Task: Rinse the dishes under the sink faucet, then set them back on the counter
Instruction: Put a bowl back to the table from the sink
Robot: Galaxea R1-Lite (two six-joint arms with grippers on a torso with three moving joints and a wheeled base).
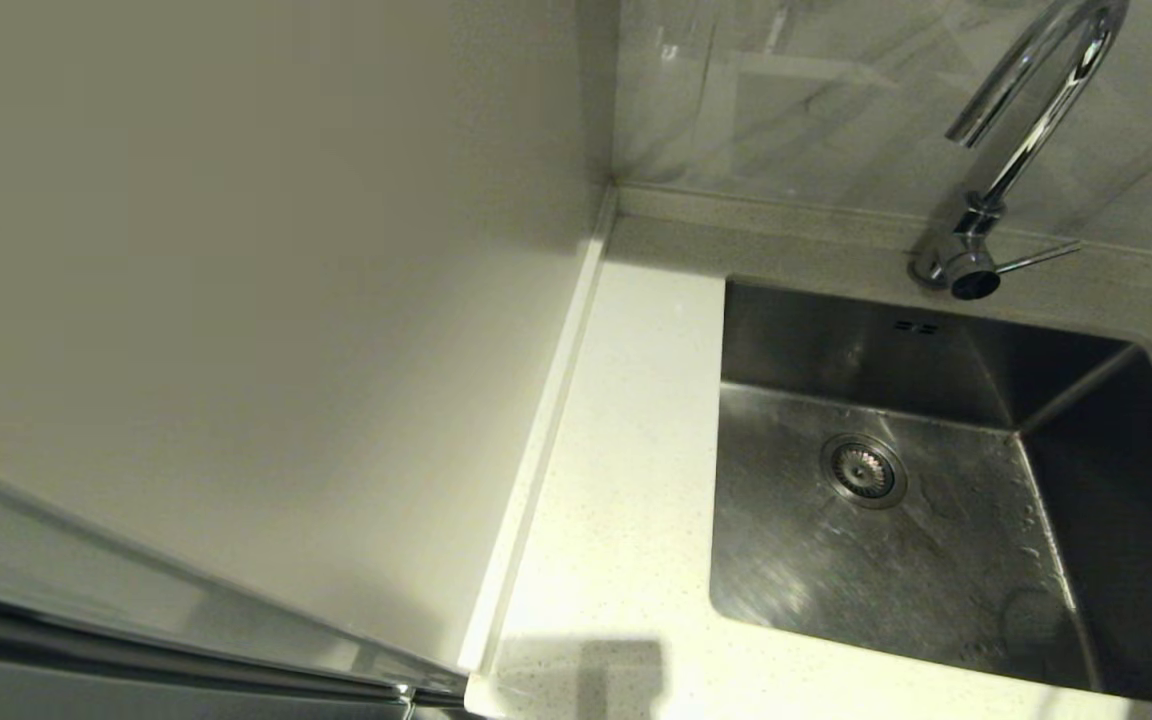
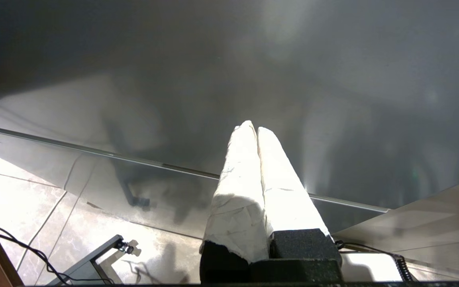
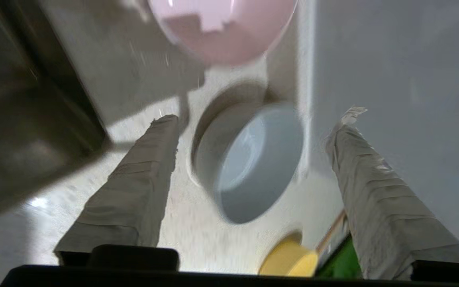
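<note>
Right claw (image 3: 253,119) hangs open over the blue-grey bowl (image 3: 249,163) on the tabletop (image 3: 189,231); left claw (image 2: 256,128) closed, empty

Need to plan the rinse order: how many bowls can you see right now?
2, both on the counter in the right wrist view: a blue-grey bowl ahead of the open right gripper, a pink bowl beyond it. More may be hidden.

**No readable text in any view**

No words, brand marks, numbers or signs can be made out. The tall chrome gooseneck faucet (image 1: 1021,130) and the brushed stainless-steel sink (image 1: 796,330) carry no visible marking. The pale pink round bowl (image 3: 221,32) and the pale blue-grey round bowl (image 3: 249,159) are plain (the green object beside them is too blurred to tell).
</note>
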